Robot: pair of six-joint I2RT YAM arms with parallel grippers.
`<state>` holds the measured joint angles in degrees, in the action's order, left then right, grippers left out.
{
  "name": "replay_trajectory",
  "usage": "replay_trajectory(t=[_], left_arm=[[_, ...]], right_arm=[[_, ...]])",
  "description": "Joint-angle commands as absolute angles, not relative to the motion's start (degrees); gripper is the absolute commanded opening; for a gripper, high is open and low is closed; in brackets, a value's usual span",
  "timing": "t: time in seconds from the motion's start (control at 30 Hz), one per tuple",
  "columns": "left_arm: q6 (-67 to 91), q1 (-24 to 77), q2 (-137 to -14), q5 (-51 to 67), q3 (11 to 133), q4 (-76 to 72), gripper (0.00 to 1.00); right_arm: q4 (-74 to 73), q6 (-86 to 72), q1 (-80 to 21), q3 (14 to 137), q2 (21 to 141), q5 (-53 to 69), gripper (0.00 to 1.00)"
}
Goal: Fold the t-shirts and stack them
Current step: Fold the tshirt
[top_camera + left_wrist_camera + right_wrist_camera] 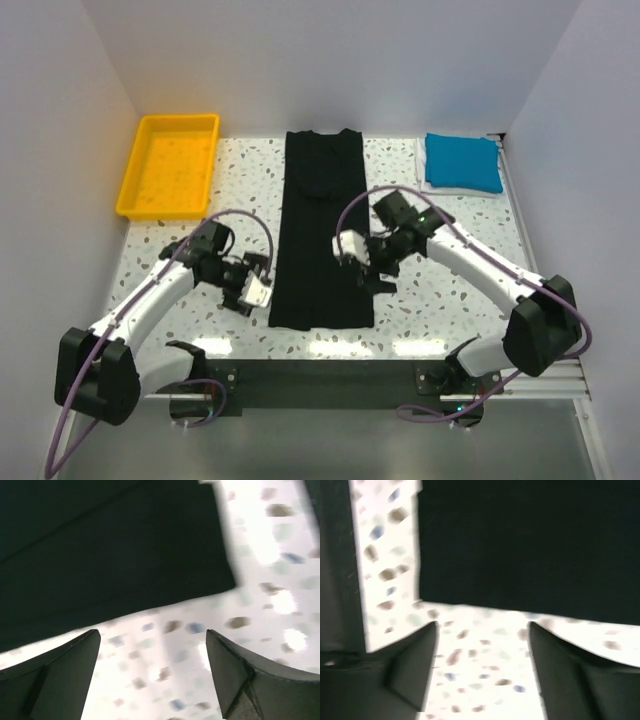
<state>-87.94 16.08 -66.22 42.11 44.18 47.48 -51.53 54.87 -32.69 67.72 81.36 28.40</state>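
both open jaws flank the black t-shirt (320,230), gripping nothing.

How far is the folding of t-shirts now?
Done: blue t-shirt lies folded on white t-shirt, far right. In hand: black t-shirt is a long strip; left gripper and right gripper are open at its near end. Left: fold it shorter, stack it.

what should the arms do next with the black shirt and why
Probably lower both onto the near hem corners and pinch them. The black t-shirt lies as a long narrow strip, and the left gripper and right gripper flank its near half, jaws open and empty.
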Motion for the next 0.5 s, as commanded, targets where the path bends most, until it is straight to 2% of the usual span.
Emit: replay_trajectory(t=[0.0, 0.07, 0.17, 0.27, 0.47], left_arm=[[-98.53, 19.68, -61.26, 42.80, 36.59, 48.96, 0.85], [-90.42, 24.40, -60.21, 42.37, 33.94, 43.79, 0.72], [-79.42, 31.60, -59.07, 41.14, 32.35, 36.23, 0.61], [-65.54, 42.14, -58.54, 34.75, 29.37, 25.08, 0.54], [-49.42, 53.52, -64.24, 28.57, 28.30, 12.23, 0.48]], right_arm=[[-53.10, 59.15, -36.98, 61.19, 79.45, 25.14, 0.70], [-50.64, 56.44, -38.75, 57.40, 80.07, 23.83, 0.57], [-48.43, 52.75, -39.90, 56.34, 82.61, 24.51, 0.49], [-46.94, 50.64, -39.90, 55.90, 84.02, 24.79, 0.47], [-45.53, 46.50, -39.90, 55.72, 84.90, 25.58, 0.44]])
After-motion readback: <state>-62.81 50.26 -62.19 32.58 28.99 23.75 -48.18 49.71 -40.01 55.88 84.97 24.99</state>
